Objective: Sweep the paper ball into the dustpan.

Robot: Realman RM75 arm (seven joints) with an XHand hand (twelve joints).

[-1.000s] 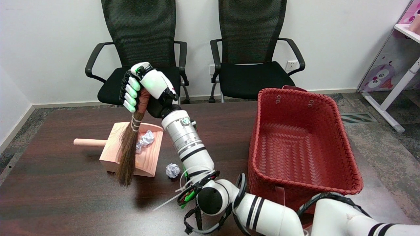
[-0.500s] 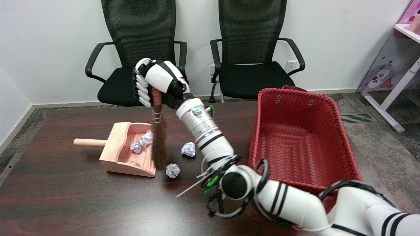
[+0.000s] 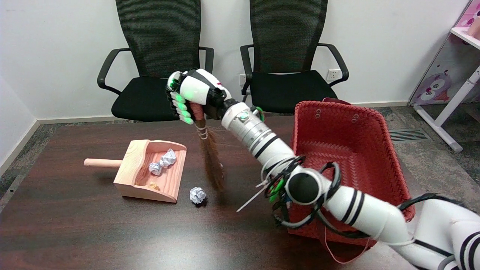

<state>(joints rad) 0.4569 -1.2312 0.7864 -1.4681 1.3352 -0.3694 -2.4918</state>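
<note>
Gripping the broom's [image 3: 212,157] reddish handle near its top, the robot hand [image 3: 193,95] is clamped around it, fingers wrapped on the left side with green lights glowing along them. That broom hangs tilted, its dark brown bristles slanting down toward 5 o'clock and ending blurred just above the tabletop [image 3: 93,225]. One paper ball [image 3: 197,195] lies on the dark wood, just beside the bristle tips at their 8 o'clock, and near the open lip of the dustpan [image 3: 138,185], at the lip's 4 o'clock; ball and dustpan are apart. The wooden dustpan lies flat with its round handle pointing to 9 o'clock and its mouth facing 3 o'clock. Inside it sit two crumpled balls [image 3: 162,163], touching or nearly so, toward the back wall, plus a small yellowish scrap nearer the front. A red woven basket [image 3: 348,157] stands at 3 o'clock of the broom, with the white arm crossing in front of its near left corner. Two black chairs [image 3: 285,48] stand beyond the tabletop's far edge, against a white wall.
</note>
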